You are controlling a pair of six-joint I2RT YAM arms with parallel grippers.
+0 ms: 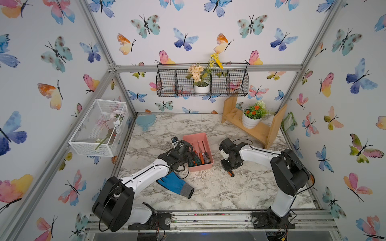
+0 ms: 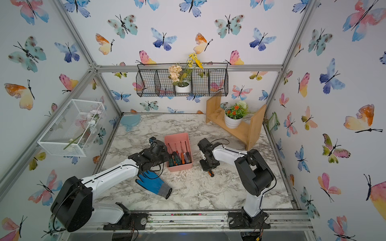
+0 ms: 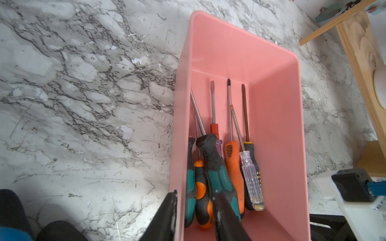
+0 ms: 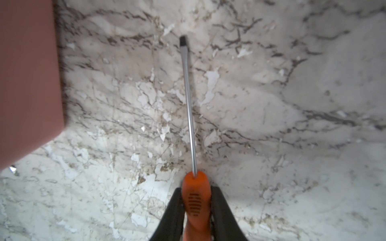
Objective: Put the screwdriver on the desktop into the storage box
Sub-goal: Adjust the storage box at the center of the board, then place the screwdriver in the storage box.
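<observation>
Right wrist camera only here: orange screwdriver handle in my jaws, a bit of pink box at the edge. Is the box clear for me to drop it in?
Observer: Not empty. The storage box already holds several screwdrivers, handles at the robot's end.
Operator: Any bare floor left in it?
Observer: Yes, around the shafts at the far end; the right gripper holds your orange screwdriver.
Operator: Where's the left arm?
Observer: The left gripper hangs over the box's near-left corner, fingers apart, holding nothing.
</observation>
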